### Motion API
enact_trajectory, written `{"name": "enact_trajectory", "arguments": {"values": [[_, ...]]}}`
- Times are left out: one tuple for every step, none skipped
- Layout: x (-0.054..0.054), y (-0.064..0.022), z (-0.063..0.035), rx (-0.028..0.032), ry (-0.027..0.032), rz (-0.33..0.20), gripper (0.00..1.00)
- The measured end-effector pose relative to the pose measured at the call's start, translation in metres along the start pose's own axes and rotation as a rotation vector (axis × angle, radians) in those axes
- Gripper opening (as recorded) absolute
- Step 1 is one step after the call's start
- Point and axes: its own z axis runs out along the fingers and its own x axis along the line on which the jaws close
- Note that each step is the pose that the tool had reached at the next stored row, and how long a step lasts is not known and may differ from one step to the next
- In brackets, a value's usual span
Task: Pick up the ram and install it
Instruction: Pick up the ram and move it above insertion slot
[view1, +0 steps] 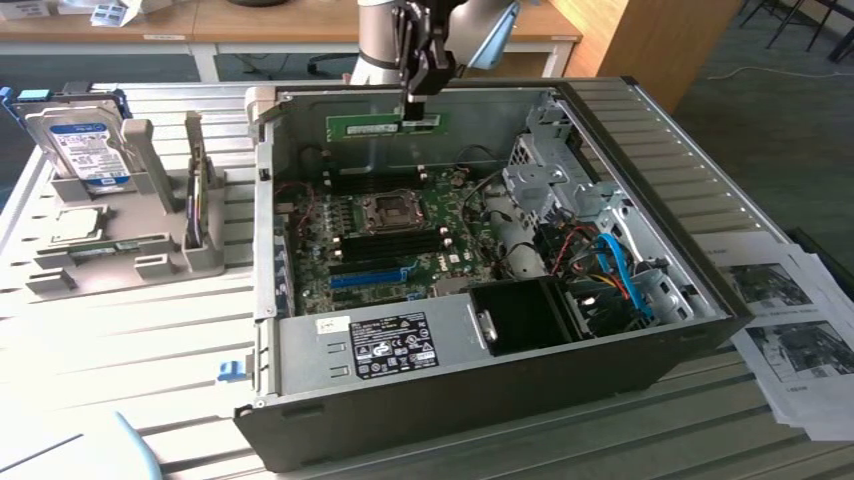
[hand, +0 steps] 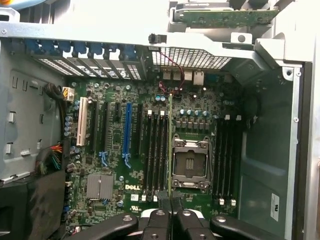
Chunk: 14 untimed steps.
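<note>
The ram (view1: 380, 127), a long thin green board, hangs level above the far side of the open computer case (view1: 694, 300). My gripper (view1: 416, 112) is shut on its end toward the exterior view's right. In the wrist view the ram (hand: 171, 145) shows edge-on as a thin green line running out from my gripper (hand: 171, 201), over the motherboard between the black memory slots (hand: 155, 150) and the CPU socket (hand: 190, 162). It is held clear of the board, not seated in any slot.
More black slots (hand: 225, 155) lie past the socket, and a bright-blue slot (hand: 127, 127) is on the socket's other side. Drive cages and cables (view1: 601, 250) crowd the case's right. A grey rack (view1: 160, 260) on the exterior view's left holds a hard drive (view1: 83, 145). Papers (view1: 787, 330) lie at the right.
</note>
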Motion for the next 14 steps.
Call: {"name": "enact_trajectory", "arguments": {"values": [[0.0, 0.0, 0.001, 0.0, -0.0001, 0.0, 0.11], [0.0, -0.0001, 0.002, 0.0, 0.0, 0.0, 0.11], [0.0, -0.0001, 0.003, 0.0, 0.0, 0.0, 0.11], [0.0, -0.0001, 0.004, 0.0, 0.0001, 0.0, 0.11], [0.0, -0.0002, 0.0051, 0.0, -0.0001, 0.0, 0.11], [0.0, -0.0002, 0.0064, 0.0001, -0.0001, 0.0, 0.11], [0.0, -0.0002, 0.0075, 0.0, -0.0001, 0.0, 0.11], [0.0, -0.0003, 0.0086, 0.0, 0.0, 0.0, 0.11], [0.0, -0.0003, 0.0099, 0.0, 0.0, 0.0, 0.11], [0.0, -0.0004, 0.0112, -0.0001, 0.0, 0.0, 0.11], [0.0, -0.0004, 0.0125, 0.0, 0.0, 0.0, 0.11], [0.0, -0.0005, 0.0139, -0.0001, 0.0001, 0.0, 0.11], [0.0, -0.0005, 0.0153, 0.0001, -0.0001, 0.0, 0.11], [0.0, -0.0005, 0.0166, 0.0, -0.0001, 0.0, 0.11]]}}
